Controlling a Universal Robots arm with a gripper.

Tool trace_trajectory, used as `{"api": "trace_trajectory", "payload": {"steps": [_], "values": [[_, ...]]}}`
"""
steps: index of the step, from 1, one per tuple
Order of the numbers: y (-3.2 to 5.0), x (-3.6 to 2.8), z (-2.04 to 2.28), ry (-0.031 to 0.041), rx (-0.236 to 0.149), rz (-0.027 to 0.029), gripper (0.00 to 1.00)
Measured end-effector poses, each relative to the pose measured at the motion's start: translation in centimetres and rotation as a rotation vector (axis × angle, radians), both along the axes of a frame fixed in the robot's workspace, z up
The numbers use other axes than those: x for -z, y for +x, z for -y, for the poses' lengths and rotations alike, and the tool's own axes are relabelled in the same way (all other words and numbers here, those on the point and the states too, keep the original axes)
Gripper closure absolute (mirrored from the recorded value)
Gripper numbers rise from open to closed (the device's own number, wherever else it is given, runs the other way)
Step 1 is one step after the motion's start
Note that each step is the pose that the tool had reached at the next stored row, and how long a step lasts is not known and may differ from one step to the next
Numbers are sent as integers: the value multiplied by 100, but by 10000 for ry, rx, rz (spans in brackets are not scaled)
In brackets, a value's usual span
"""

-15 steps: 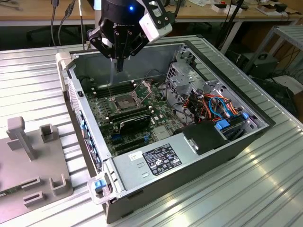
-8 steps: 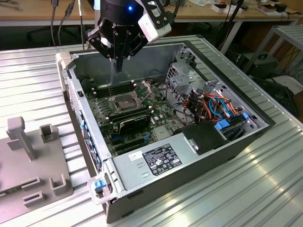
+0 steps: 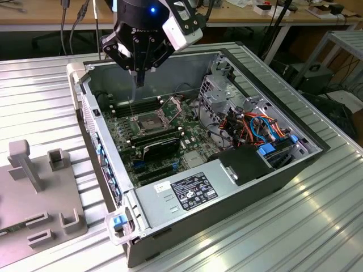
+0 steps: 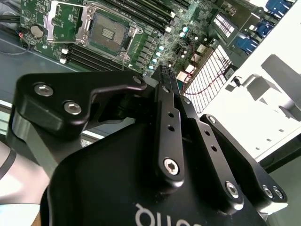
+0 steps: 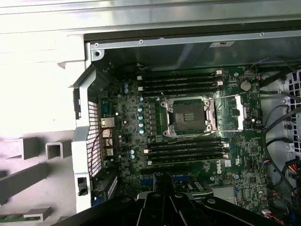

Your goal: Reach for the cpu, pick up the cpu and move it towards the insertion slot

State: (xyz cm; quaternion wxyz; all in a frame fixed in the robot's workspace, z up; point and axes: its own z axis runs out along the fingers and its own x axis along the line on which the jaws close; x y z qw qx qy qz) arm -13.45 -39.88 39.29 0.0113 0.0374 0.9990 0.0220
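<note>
My gripper (image 3: pixel 140 79) hangs above the open computer case, fingers pointing down and pressed together. It shows from behind in the second wrist view (image 4: pixel 170 80) and at the frame edge in the first wrist view (image 5: pixel 164 183). The cpu is hidden; I see nothing between the fingers. The insertion slot (image 3: pixel 148 122) lies on the green motherboard a little below and to the exterior view's right of the fingertips. Its dark centre is bare and its metal retention plate (image 3: pixel 173 105) is swung open. Both wrist views show the slot (image 4: pixel 107 33) (image 5: pixel 188 115) some way from the fingertips.
Long dark memory slots (image 5: pixel 186 149) flank the socket, and a black card (image 3: pixel 161 144) stands just in front of it. A drive cage (image 3: pixel 221 93) and coloured cables (image 3: pixel 258 127) take up the case's right side. A grey fixture (image 3: pixel 34 192) lies on the ribbed metal table (image 3: pixel 283 226) at the left.
</note>
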Motion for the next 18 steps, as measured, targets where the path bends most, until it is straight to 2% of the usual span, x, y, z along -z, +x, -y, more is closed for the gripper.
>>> {"api": "trace_trajectory", "payload": {"steps": [18], "values": [[-67, 6, 0, 1, 1, -52, 89]]}}
